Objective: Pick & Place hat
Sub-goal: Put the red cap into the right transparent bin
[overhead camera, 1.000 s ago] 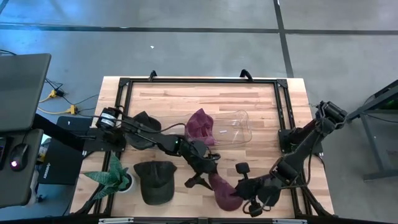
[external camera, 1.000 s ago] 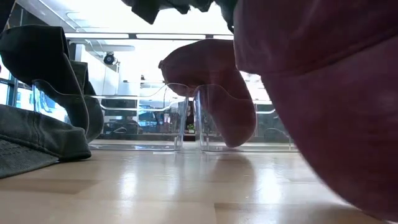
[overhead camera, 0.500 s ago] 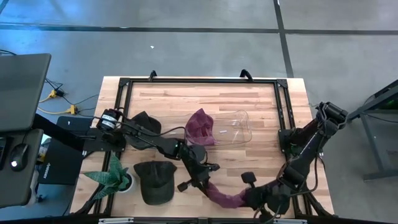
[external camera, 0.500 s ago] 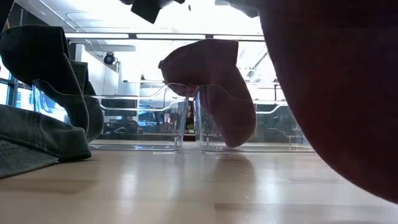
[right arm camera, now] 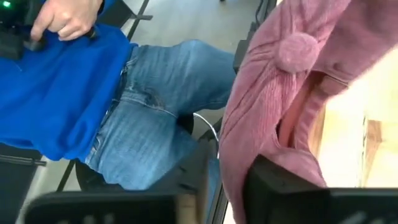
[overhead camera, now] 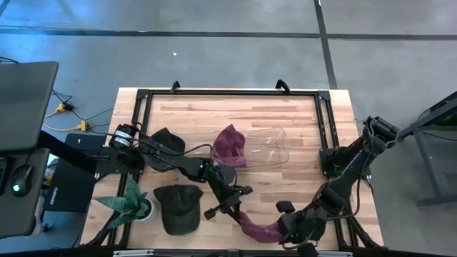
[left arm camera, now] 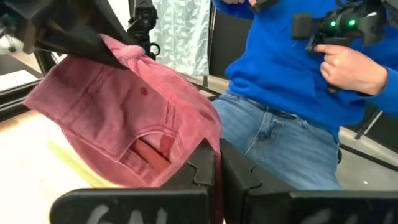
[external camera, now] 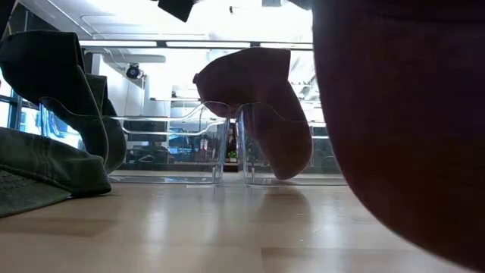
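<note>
Left gripper [overhead camera: 233,205] now pinched tight on edge of pink hat [overhead camera: 258,228]; wide open 1 second back. Right gripper [overhead camera: 289,225] at other end of hat, loosening; can't tell if holding. Hat stretched between both, near front table [overhead camera: 300,107] edge. Looks like hand-over to left arm.

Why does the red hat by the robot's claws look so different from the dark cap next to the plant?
The red hat is reddish pink; the dark cap is nearly black. The red hat is pinched in the shut left gripper and stretches towards the right gripper; the dark cap lies flat on the table, untouched. Both are caps near the table's front edge.
</note>
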You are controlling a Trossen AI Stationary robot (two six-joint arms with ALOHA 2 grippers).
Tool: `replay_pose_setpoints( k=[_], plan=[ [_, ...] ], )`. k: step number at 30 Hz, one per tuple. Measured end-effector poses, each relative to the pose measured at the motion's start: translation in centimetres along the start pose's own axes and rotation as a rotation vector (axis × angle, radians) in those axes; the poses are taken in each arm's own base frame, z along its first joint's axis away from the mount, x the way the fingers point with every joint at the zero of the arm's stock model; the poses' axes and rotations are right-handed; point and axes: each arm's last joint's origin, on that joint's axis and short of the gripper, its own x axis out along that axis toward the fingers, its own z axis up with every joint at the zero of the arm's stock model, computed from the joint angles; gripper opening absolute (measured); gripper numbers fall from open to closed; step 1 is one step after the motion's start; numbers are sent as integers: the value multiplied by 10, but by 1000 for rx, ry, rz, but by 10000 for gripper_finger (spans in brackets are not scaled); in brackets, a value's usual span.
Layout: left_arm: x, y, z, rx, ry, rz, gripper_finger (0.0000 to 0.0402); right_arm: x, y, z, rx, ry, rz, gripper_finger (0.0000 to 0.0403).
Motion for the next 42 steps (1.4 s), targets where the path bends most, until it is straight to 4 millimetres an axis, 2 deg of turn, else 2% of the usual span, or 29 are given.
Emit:
replay_pose_setpoints(
  k=[7,10,13,18,26,30,34,38,42],
  plan=[
    [0,1,0,0,5,25,1,0,-9,7,-26,-33,-51,165],
    [0,1,0,0,5,32,0,1,-12,10,-63,-68,-92,184],
    [0,1,0,0,7,46,0,0,-13,13,-73,-130,-145,186],
    [0,2,0,0,8,50,0,0,-14,14,-72,-158,-181,150],
    [0,2,0,-7,6,50,2,0,-11,15,-82,-172,-152,14],
    [0,1,4,-5,-40,5,23,0,-5,10,-18,-175,-146,18],
    [-7,9,8,-42,-78,21,78,-5,4,4,24,-200,-153,6],
    [-19,23,13,-56,-123,78,143,-25,16,-1,76,-280,-181,7],
    [-36,29,43,-16,-178,130,177,-53,25,-7,124,-379,-236,5]
  ],
)
